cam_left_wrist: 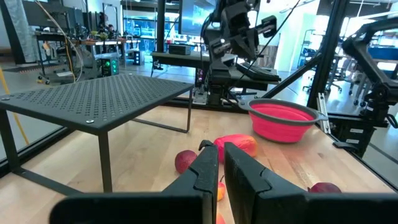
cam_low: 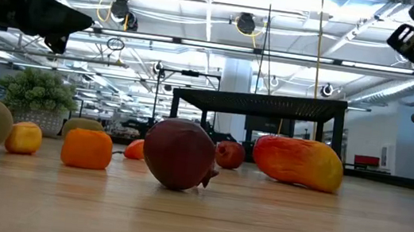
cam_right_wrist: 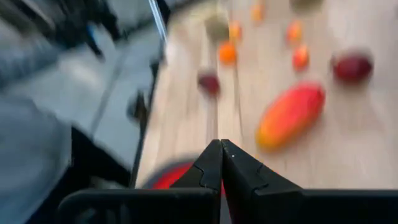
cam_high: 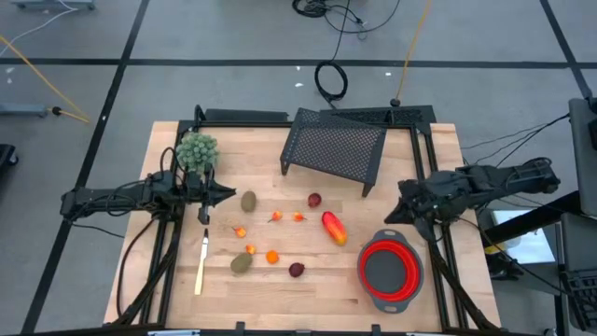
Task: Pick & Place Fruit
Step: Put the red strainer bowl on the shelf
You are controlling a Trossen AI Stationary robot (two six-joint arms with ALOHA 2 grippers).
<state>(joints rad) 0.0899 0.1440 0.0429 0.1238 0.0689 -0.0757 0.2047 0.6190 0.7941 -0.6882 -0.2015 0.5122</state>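
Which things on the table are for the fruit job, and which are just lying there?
For the job:
- long red-orange-yellow fruit
- two brownish-green oval fruits
- two dark red ball fruits
- tiny orange fruit bits
- red round bowl, likely where the fruit goes

Just lying about:
- bushy green clump
- yellow-handled knife
- black mesh metal shelf

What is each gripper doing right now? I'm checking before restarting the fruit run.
Left gripper: shut, holding nothing, above the table's left side.
Right gripper: shut, holding nothing, near the red bowl.
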